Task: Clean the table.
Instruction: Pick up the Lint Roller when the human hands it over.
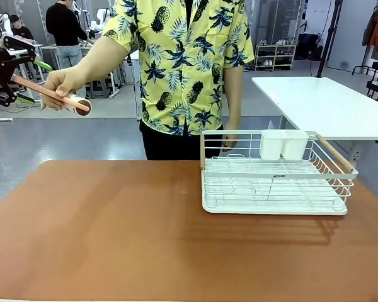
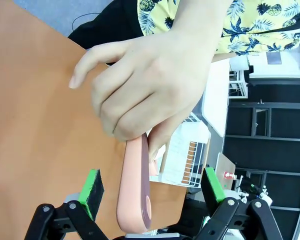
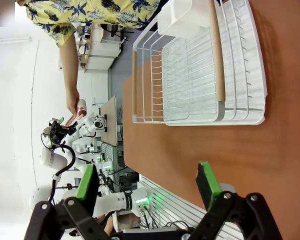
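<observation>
Gaping green-padded left hand [image 2: 152,190] around smooth, rounded pink handle [image 2: 134,185]

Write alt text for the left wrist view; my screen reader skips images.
A person's hand holds a rounded salmon-pink tool handle between the left gripper's open, green-padded black fingers, untouched by either pad. Behind lie the matte reddish-brown table and a white wire dish rack.
</observation>
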Available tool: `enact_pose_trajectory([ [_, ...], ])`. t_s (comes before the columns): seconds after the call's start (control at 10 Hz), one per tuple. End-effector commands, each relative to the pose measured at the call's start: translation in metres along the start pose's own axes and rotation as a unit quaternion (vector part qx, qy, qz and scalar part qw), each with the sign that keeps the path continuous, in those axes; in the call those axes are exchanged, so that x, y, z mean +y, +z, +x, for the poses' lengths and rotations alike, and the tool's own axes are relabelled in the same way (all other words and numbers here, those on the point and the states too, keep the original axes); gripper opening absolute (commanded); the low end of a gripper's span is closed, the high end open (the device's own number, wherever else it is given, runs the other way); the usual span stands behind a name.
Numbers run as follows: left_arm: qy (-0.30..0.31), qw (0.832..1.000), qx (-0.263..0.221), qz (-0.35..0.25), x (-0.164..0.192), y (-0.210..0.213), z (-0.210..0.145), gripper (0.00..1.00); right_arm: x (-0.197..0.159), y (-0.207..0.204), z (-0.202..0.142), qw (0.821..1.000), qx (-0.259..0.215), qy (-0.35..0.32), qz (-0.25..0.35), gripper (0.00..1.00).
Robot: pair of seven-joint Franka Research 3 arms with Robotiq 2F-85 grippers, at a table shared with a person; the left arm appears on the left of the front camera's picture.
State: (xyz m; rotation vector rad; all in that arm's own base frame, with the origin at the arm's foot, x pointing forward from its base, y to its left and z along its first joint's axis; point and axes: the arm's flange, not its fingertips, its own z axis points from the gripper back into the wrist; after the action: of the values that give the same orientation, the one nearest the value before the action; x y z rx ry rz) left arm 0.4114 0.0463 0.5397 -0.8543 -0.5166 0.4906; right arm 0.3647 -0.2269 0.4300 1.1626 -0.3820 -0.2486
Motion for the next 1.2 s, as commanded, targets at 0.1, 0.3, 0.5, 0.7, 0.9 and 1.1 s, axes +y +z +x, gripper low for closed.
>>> enact_pose_trajectory([
  [0.1, 0.009, 1.0, -0.004, 0.005, -0.002, -0.008, -0.008, 0.98, 0.001, 0.002, 0.0, 1.0, -0.002, 0.008, 0.006, 1.0],
  [0.3, 0.008, 1.0, -0.007, 0.002, 0.002, -0.003, -0.002, 0.78, 0.001, 0.002, 0.0, 1.0, -0.002, 0.008, 0.006, 1.0],
  [0.5, 0.004, 1.0, -0.01, 0.001, 0.0, -0.005, -0.004, 0.58, 0.001, 0.002, 0.0, 1.0, -0.002, 0.008, 0.006, 1.0],
  [0.7, 0.004, 1.0, -0.011, -0.001, -0.023, -0.033, -0.022, 0.39, 0.001, 0.002, 0.0, 1.0, -0.002, 0.008, 0.006, 1.0],
  [0.9, 0.004, 1.0, -0.012, -0.001, -0.036, -0.044, -0.027, 0.19, 0.001, 0.002, 0.0, 1.0, -0.002, 0.008, 0.006, 1.0],
  [1.1, 0.003, 1.0, -0.011, 0.001, -0.044, -0.049, -0.03, 0.0, 0.001, 0.002, 0.0, 1.0, -0.002, 0.008, 0.006, 1.0],
])
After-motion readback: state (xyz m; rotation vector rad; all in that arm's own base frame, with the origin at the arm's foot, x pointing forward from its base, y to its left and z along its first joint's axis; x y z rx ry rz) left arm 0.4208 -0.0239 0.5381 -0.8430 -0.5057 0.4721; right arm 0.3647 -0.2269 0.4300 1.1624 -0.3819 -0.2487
